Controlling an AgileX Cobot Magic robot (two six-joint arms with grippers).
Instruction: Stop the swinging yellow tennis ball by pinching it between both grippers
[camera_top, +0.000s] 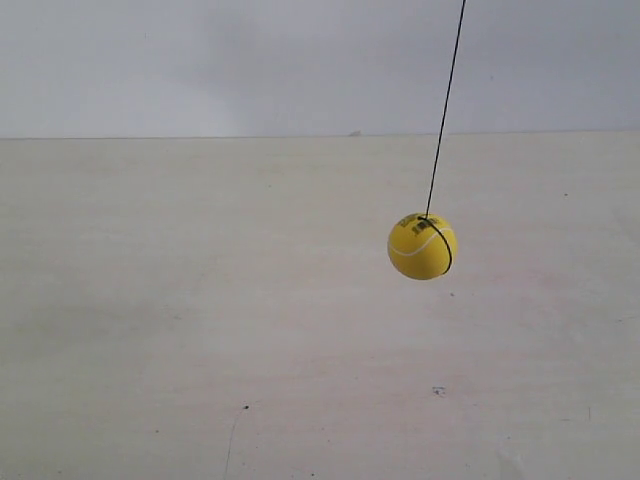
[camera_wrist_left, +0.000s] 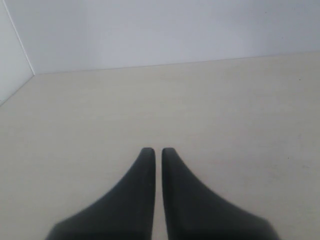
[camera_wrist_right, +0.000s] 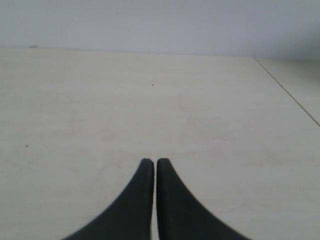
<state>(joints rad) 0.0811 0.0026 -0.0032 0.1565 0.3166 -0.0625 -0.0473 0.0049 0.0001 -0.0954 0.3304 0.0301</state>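
The yellow tennis ball hangs in the air on a thin black string that slants up to the top edge of the exterior view. It has a white seam and black print, and sits right of centre above the pale table. No arm shows in the exterior view. In the left wrist view my left gripper is shut, its black wedge jaws nearly touching with nothing between them. The right wrist view shows my right gripper shut the same way. The ball appears in neither wrist view.
A pale beige table with a few dark specks runs back to a plain white wall. The table's side edge shows in the left wrist view, and another edge line in the right wrist view.
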